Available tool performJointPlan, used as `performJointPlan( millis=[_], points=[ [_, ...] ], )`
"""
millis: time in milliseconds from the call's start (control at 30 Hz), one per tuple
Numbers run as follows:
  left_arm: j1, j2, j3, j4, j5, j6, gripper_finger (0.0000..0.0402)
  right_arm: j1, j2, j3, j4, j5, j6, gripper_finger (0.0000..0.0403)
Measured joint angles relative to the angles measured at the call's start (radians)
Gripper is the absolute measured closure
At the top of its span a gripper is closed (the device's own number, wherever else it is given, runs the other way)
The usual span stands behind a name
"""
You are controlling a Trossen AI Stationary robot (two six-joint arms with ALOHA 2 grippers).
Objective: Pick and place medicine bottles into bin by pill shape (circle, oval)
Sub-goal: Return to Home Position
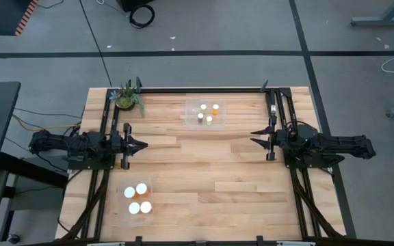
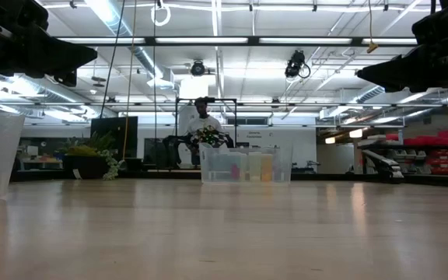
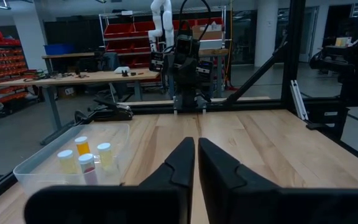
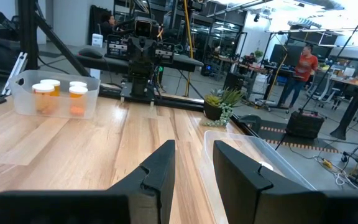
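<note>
Clutter is slight: one small potted plant (image 1: 126,97) stands at the far left corner of the desk (image 1: 204,171), and a person (image 2: 202,117) shows in the room beyond. Two clear bins hold the bottles, each bottle a little see-through tub with a round white cap. The far bin (image 1: 190,121), at the middle of the far edge, holds four narrow-capped bottles (image 1: 209,120). The near bin (image 1: 123,186), by the near left corner, holds wider-capped bottles (image 1: 141,188), four as far as I can separate them. The left gripper (image 1: 141,145) hangs by the left edge, fingers together on nothing. The right gripper (image 1: 255,137) hangs toward the right edge, fingers a little apart, empty. Both are well apart from the bins.
</note>
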Motion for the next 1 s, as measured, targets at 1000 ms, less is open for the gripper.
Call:
performJointPlan(
  millis=[1000],
  points=[
    [0.0, 0.0, 0.0, 0.0, 0.0, 0.0, 0.0369, 0.0, 0.0, 0.001, 0.0, 0.0, 0.0, 0.0287]
  ],
)
